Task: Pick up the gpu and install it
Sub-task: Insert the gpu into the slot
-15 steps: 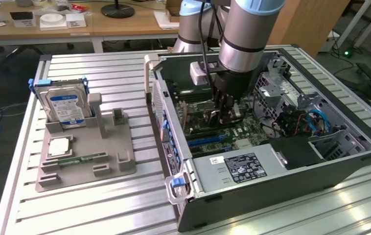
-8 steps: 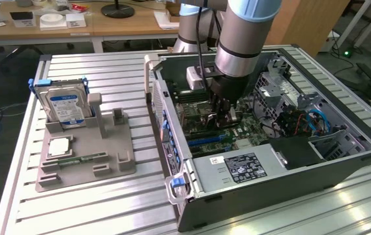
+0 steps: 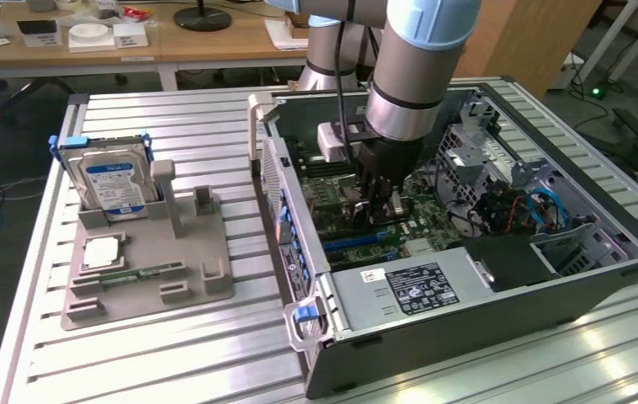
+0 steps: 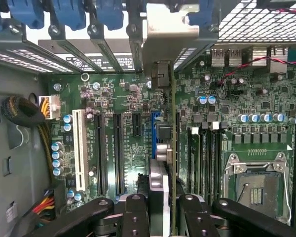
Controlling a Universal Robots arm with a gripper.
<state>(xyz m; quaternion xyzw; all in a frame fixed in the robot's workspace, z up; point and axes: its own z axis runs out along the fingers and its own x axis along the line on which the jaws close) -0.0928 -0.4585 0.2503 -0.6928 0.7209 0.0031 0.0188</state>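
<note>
**Seating the gpu over the motherboard slots**

Reaching down into the open computer case (image 3: pixel 588 252), the claw (image 4: pixel 160 210) is clenched on the gpu (image 4: pixel 163 118), which is seen edge-on between the fingers (image 4: pixel 135 217), its silvery bracket (image 4: pixel 168 32) up against the rear slot covers. The card is held over the blue slot (image 4: pixel 154 133) of the motherboard (image 4: pixel 227 98); whether it is fully seated cannot be told. Pick-up is judged done, installation under way, the grasp not yet let go. On the surface (image 3: pixel 162 353) the grey holder (image 3: pixel 145 278) is seen with the hard drive (image 3: pixel 111 181), its blue-white label unreadable. A printed label on the power supply (image 3: pixel 415 286) cannot be read either.
</note>
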